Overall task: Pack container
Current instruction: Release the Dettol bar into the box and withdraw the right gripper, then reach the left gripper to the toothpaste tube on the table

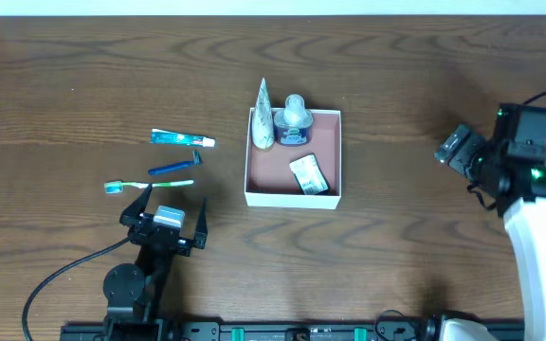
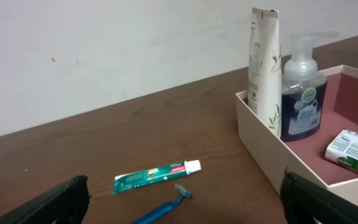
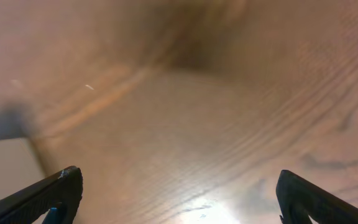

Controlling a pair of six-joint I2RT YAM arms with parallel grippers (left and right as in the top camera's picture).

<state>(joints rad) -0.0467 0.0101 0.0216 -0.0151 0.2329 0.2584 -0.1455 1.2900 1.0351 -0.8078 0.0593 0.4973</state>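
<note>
The container [image 1: 294, 195] is a square white box with a reddish-pink inside at the table's middle; it also shows at the right of the left wrist view [image 2: 263, 152]. In it stand a white tube [image 1: 263, 116] and a blue pump bottle [image 1: 293, 120], and a small white packet [image 1: 308, 174] lies flat. A green toothpaste tube [image 1: 182, 138], a blue razor [image 1: 174, 167] and a toothbrush [image 1: 148, 185] lie on the table to its left. My left gripper [image 1: 167, 206] is open and empty, just in front of the toothbrush. My right gripper [image 1: 457, 148] is open and empty, far right of the container.
A black cable [image 1: 60, 279] runs from the left gripper toward the front left. The right arm's white body [image 1: 543, 246] fills the front right corner. A pale wall stands behind the table in the left wrist view [image 2: 104, 50].
</note>
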